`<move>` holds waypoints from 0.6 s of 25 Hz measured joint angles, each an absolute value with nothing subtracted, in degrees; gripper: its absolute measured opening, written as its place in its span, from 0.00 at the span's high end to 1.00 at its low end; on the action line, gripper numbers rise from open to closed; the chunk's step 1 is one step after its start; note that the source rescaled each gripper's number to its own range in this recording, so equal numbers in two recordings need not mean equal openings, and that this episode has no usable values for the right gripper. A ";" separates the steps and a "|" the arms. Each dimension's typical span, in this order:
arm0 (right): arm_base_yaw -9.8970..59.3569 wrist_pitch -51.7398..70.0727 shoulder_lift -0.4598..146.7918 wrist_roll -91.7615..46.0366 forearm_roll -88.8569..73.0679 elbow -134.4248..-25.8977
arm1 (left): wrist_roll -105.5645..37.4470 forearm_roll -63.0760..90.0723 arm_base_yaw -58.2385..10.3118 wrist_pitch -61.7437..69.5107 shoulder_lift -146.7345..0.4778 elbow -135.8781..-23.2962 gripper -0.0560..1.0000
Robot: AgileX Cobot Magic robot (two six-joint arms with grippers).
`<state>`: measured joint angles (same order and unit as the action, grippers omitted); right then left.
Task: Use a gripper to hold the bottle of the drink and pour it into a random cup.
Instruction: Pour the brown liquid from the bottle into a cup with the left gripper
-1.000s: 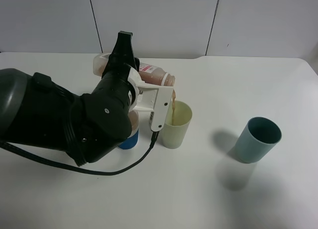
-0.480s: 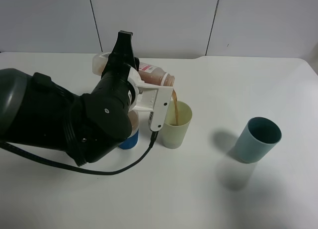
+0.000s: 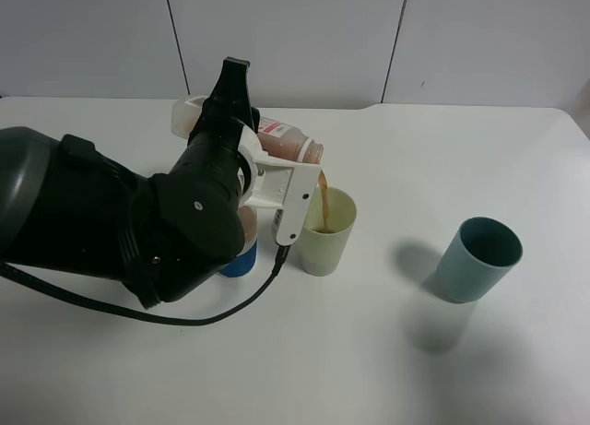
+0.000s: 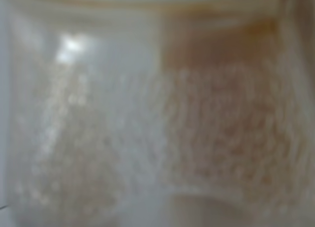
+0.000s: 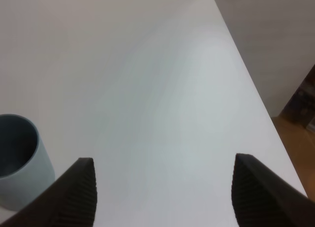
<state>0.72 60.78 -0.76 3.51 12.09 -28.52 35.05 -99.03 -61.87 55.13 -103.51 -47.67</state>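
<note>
Two arms: only the left one is at work, and the right one waits over the right edge of the white counter [image 3: 415, 370].
Left gripper [image 3: 275, 165]: white plastic jaws on a bulky black fabric-covered arm, rolled over and clamped on the bottle.
Bottle [image 3: 290, 146]: small, clear, flat-sided plastic with a pink-red label, held in the air above the middle of the counter.
Drink [image 3: 323, 196]: a thin brown stream falls from the mouth, and some has pooled in the cup.
Cup [image 3: 324, 242]: a plain pale yellow-green tapered tumbler, upright near the counter's middle.
Axis: the bottle lies close to level, its mouth dipped a little and aimed at the right edge, over the cup's left rim. The stream lands just inside that rim, so any further roll has little margin.
Left wrist view: a blurred clear wall with a brownish tint, probably the bottle [image 4: 157, 113] pressed close.
Neighbours: a white cup with a blue sleeve [image 3: 241, 261] sits under the arm, just beside the cup, and a teal tumbler [image 3: 479, 259] stands well apart toward the right edge.
Right gripper [image 5: 163, 168]: its dark ribbed fingers are spread wide and hold nothing.
</note>
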 joint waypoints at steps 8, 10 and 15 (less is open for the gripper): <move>0.72 60.78 -0.76 3.51 12.09 -28.52 | 34.29 -99.03 -61.87 55.18 -103.51 -47.67 0.95; 0.72 60.78 -0.76 3.51 12.09 -28.52 | 34.17 -99.03 -61.87 55.18 -103.51 -47.67 0.95; 0.72 60.78 -0.76 3.51 12.09 -28.52 | 33.70 -99.03 -61.87 55.18 -103.51 -47.67 0.95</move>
